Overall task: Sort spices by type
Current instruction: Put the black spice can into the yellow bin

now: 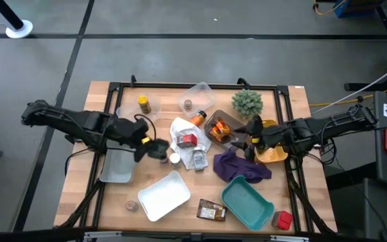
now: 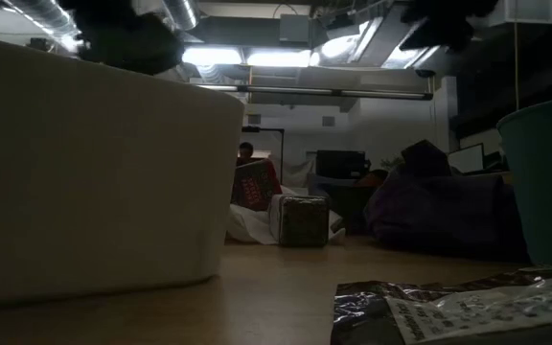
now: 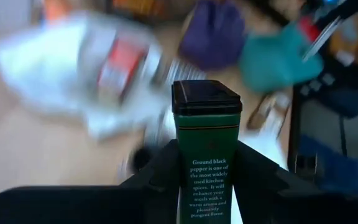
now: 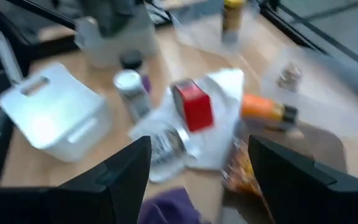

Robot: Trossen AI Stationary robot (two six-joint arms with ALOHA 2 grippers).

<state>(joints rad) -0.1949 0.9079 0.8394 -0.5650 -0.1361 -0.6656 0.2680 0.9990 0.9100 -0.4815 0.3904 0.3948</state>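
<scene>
The white tray (image 1: 163,195) and teal tray (image 1: 247,203) at the near edge sit empty, a brown packet (image 1: 211,212) between them. Mid-table, the left gripper (image 3: 207,177) clamps a dark green black-pepper tin (image 3: 206,155) beside the white cloth (image 1: 180,128). The right gripper (image 4: 197,168) hangs part open, empty, over the purple cloth (image 1: 237,167).

From my feed, the red box (image 1: 187,140) sits on the white cloth (image 1: 179,129) mid-table, plant (image 1: 247,102) behind and to its right. Packet (image 1: 211,212) lies at the front edge between two trays (image 1: 163,195), purple cloth (image 1: 239,167) just behind the right one.
</scene>
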